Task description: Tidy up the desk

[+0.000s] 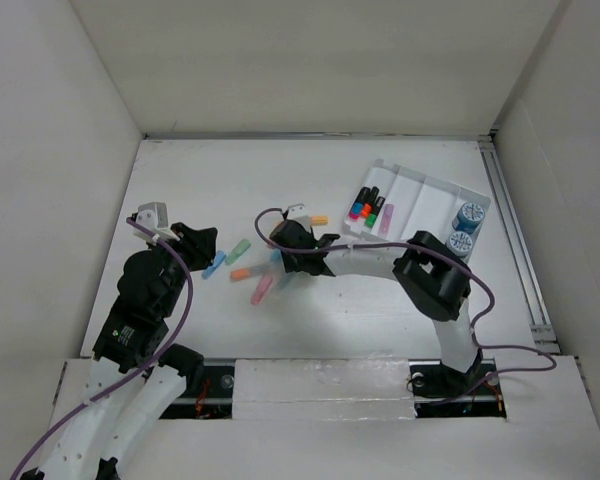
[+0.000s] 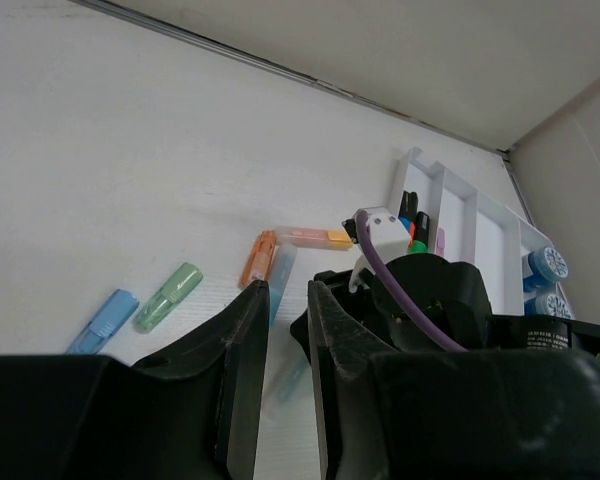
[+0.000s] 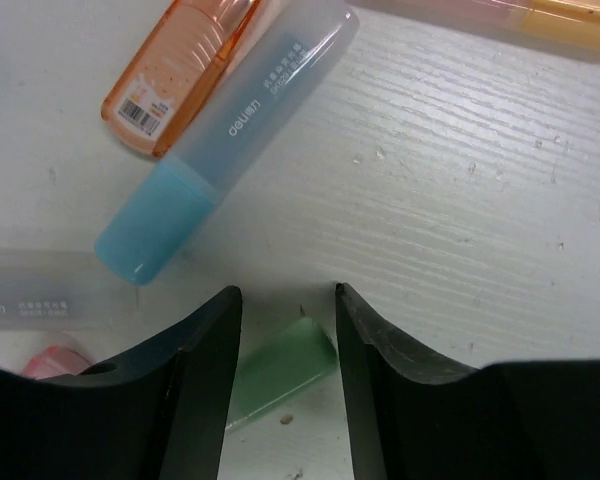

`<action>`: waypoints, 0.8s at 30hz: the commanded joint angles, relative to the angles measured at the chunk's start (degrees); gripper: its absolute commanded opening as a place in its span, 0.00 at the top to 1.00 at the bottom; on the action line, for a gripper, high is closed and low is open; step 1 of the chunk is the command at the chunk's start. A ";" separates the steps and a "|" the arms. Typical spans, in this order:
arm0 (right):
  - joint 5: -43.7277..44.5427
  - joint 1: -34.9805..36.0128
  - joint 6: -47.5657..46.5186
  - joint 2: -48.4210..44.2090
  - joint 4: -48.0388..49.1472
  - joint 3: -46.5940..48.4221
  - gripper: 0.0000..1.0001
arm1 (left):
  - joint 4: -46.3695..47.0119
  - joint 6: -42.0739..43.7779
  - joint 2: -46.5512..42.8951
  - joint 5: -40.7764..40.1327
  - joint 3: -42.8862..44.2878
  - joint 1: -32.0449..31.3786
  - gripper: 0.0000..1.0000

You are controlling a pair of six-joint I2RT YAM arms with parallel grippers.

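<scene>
The white desk (image 1: 210, 180) carries several pastel highlighters scattered across its middle. My right gripper (image 1: 283, 262) is low over them. In the right wrist view it (image 3: 285, 292) is open, its jaws on either side of the end of a green highlighter (image 3: 280, 370) lying flat, without clearly touching it. A blue highlighter (image 3: 210, 160) and an orange one (image 3: 175, 70) lie just beyond the fingertips. My left gripper (image 1: 208, 240) hovers to the left. Its jaws (image 2: 288, 283) stand a narrow gap apart and hold nothing.
A white compartmented tray (image 1: 420, 185) at the back right holds several dark markers (image 1: 365, 205) and two blue round items (image 1: 468, 215). Loose blue (image 1: 214, 265), green (image 1: 240, 247), orange (image 1: 242, 273) and pink (image 1: 263, 290) highlighters lie between the grippers. White walls surround the desk.
</scene>
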 commanded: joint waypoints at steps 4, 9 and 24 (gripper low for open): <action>-0.27 0.08 -0.67 1.14 2.14 1.17 0.54 | 2.01 0.62 -0.48 0.09 -0.57 -0.14 0.81; 1.56 0.08 0.03 -0.89 3.22 -1.91 0.55 | 1.92 0.62 -0.48 0.27 -0.66 -0.14 0.81; -8.71 3.67 6.97 -14.17 4.61 -10.09 0.21 | 2.01 0.53 -0.57 0.36 -0.66 -0.14 0.81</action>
